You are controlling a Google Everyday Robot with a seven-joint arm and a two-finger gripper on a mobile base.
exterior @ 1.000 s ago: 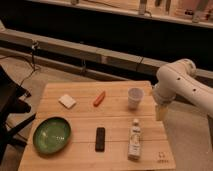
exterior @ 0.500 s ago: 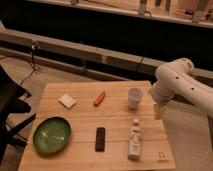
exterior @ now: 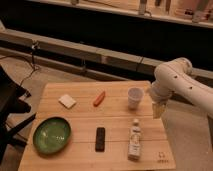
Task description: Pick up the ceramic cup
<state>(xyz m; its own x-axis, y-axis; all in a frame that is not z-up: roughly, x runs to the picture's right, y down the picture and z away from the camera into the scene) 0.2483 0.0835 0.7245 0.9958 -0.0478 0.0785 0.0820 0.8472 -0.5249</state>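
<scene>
Nearest on the wooden table, a green bowl sits at the left, a black remote-like bar in the middle and a white bottle to the right. Farther back lie a pale block at the left and an orange stick-shaped thing near the middle.

Far right on the table the ceramic cup stands upright, apart from the bottle in front of it. Just right of the cup, about at the table's edge, the gripper hangs from the white arm, fingers spread and holding nothing.

To reach well, I judge it should slide left, level and clear of the tabletop, then go down until the fingers bracket the cup wall. It should close only once the cup is centred, so the cup is neither shoved nor tipped.
</scene>
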